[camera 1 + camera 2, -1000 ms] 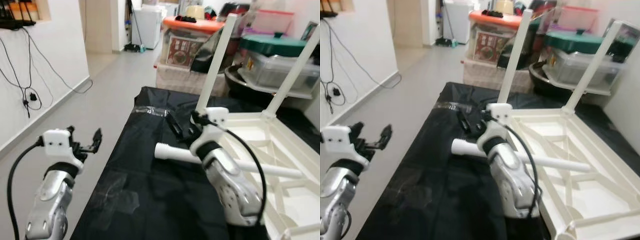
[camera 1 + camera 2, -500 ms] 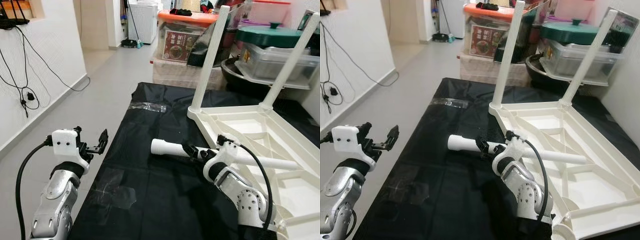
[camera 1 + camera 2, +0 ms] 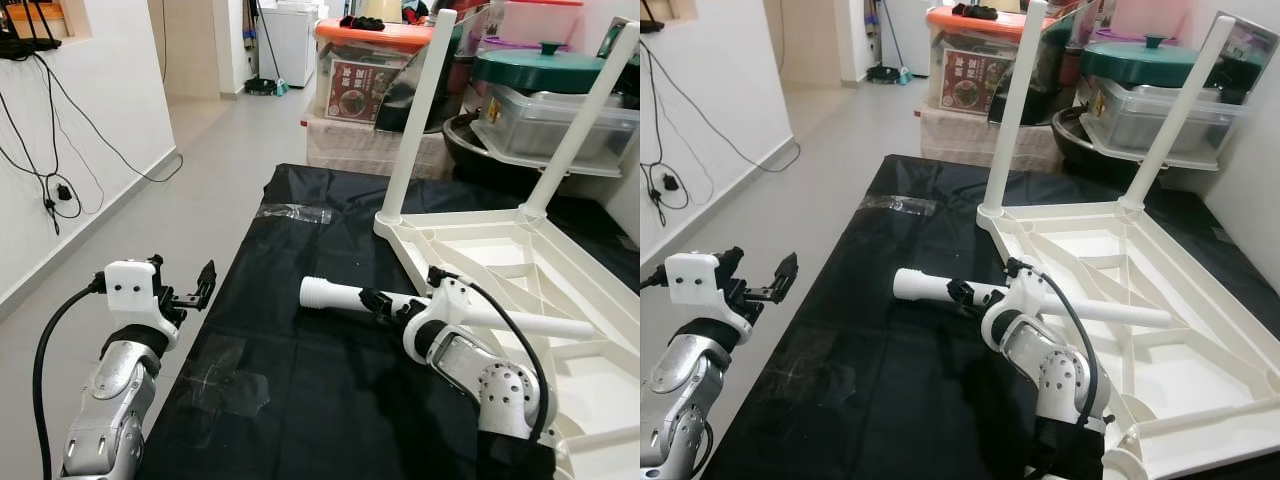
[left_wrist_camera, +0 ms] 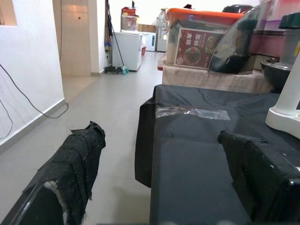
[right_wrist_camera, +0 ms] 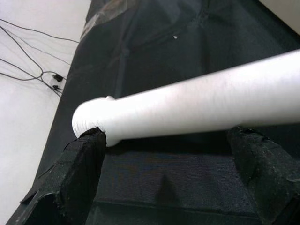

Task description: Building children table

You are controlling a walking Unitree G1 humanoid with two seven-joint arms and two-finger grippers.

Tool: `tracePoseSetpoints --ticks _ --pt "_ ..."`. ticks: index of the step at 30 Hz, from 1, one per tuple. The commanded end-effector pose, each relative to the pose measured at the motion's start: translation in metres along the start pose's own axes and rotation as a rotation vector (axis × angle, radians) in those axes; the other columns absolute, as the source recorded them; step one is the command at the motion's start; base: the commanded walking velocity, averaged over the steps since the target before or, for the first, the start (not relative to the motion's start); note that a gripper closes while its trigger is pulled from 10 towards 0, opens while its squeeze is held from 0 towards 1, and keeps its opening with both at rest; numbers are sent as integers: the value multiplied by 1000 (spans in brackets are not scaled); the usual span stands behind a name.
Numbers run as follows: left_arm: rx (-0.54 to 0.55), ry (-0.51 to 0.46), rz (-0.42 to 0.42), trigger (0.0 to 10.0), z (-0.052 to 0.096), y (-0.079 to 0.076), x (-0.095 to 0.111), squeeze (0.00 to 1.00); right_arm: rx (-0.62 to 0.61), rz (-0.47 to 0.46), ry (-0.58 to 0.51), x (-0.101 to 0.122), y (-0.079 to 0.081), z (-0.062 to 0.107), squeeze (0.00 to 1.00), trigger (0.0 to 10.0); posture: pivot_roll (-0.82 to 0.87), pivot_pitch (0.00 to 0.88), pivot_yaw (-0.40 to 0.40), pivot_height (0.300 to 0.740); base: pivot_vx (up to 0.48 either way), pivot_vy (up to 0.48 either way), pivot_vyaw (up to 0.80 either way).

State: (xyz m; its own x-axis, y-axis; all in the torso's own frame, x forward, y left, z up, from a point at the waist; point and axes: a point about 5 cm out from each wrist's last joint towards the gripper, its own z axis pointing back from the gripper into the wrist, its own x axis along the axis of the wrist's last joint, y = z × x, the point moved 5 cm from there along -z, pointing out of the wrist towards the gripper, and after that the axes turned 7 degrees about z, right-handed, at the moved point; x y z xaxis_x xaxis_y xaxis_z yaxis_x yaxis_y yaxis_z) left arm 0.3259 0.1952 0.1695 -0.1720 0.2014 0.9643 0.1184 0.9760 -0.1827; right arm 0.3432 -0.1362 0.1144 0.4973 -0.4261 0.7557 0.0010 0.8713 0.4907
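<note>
A white children's table [image 3: 520, 270] lies upside down on a black sheet [image 3: 300, 400], with two legs [image 3: 418, 110] standing up from its far corners. A loose white leg [image 3: 335, 295] lies across the sheet, its far end resting on the table frame. My right gripper [image 3: 378, 305] is low at this leg, near its thick end. In the right wrist view the fingers [image 5: 79, 168] are spread wide, and the leg [image 5: 197, 108] runs across just past their tips. My left gripper [image 3: 190, 292] hangs open over the floor, left of the sheet.
A clear plastic wrapper [image 3: 293, 213] lies on the sheet's far left. Stacked storage boxes [image 3: 370, 90] and lidded tubs [image 3: 545, 110] crowd the back. A wall with hanging cables [image 3: 60, 190] is on the left, with grey floor [image 3: 200, 180] between it and the sheet.
My right arm has come down from above the loose leg to lie low beside it, fingers at its thick end. The camera view has shifted; the left arm has hardly moved.
</note>
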Motion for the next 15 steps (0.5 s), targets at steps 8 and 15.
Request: tracePoseSetpoints --ticks 8,15 --pt "1 28 -14 10000 0 1 -6 0 -82 -5 68 -11 -10 -3 0 10000 74 0 -78 740 0 0 0" --pt "6 33 -11 10000 1 1 -8 0 -119 -92 59 -8 -12 -9 0 10000 78 0 -89 740 0 0 0"
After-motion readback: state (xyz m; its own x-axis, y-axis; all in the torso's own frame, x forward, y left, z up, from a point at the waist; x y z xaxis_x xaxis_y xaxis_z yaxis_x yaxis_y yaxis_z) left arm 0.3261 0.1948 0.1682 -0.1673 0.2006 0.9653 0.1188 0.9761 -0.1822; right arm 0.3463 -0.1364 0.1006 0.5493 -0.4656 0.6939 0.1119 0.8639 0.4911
